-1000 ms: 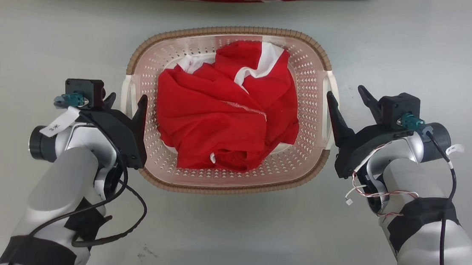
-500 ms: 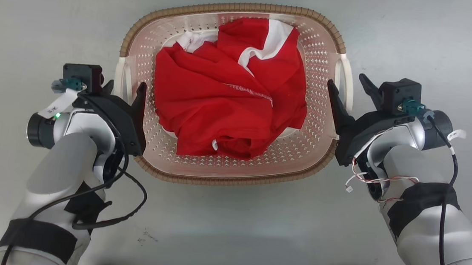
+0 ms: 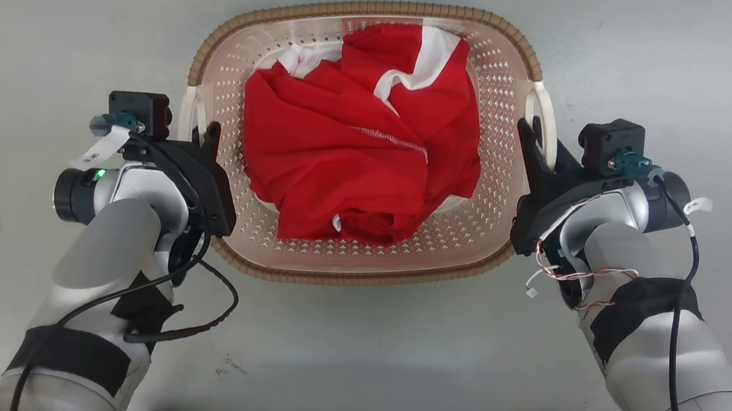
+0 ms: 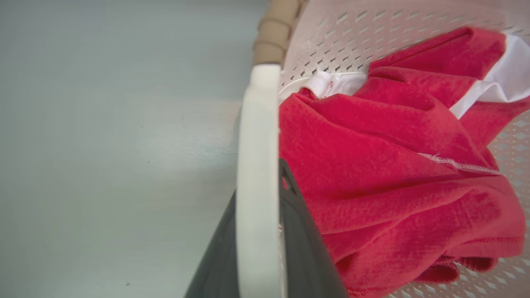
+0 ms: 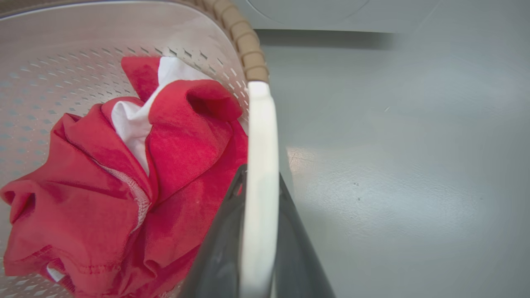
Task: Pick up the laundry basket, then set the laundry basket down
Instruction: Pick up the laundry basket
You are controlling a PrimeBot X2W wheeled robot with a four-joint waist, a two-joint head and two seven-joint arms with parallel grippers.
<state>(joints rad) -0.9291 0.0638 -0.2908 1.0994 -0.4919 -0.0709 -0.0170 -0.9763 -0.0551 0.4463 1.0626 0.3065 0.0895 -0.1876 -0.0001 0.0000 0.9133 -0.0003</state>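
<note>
Basket: a rounded-rectangular cream-white perforated plastic laundry basket (image 3: 359, 279) with a brown woven-look rim is seen centred before the robot, over the pale grey floor (image 3: 352, 363). It is still resting there, not lifted.
Axis: the long axis is laid across the robot, left to right, and slightly skewed, so the right end sits a little farther away. The mouth is turned upward, with a white handle at each short end.
Contents: a crumpled red garment with white panels (image 3: 357, 158) is piled inside.
Left claw: the left claw (image 3: 203, 135) is closed narrowly on the left handle (image 4: 256, 165), with one dark finger inside the wall and one outside.
Right claw: the right claw (image 3: 539, 141) is clamped likewise on the right handle (image 5: 261, 165).
Head view: both arms and the basket's whole outline are taken in together.
Wrist views: each white bar is shown pinched between two fingers, a contact half hidden from above. A pale panel with a curved line (image 5: 310, 12) is seen beyond the basket in the right wrist view.
</note>
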